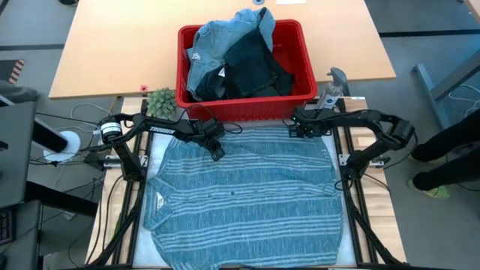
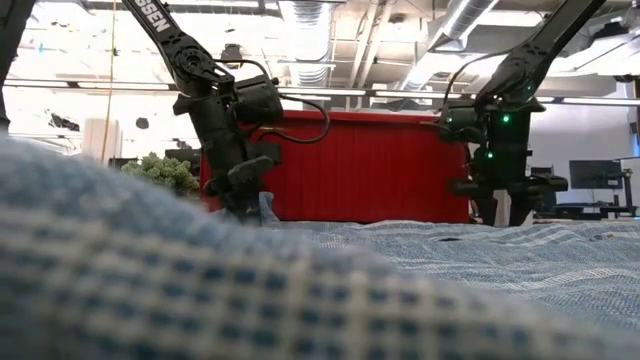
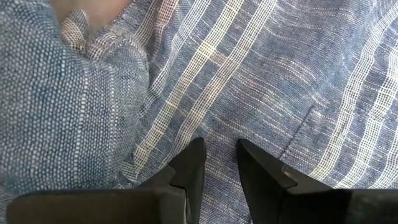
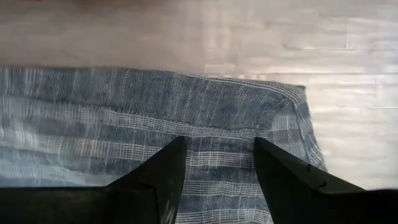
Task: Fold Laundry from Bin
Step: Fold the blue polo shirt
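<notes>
Left gripper (image 1: 215, 148) open narrowly over the shirt (image 1: 247, 199), right gripper (image 1: 306, 129) open over its corner: uneven pull could skew it

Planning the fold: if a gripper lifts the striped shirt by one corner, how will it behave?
The striped shirt will probably droop limply: it lies flat on the table, with a soft fold near the left gripper. It looks thin and woven, so likely light. Dragging may bunch it rather than slide it whole.
</notes>
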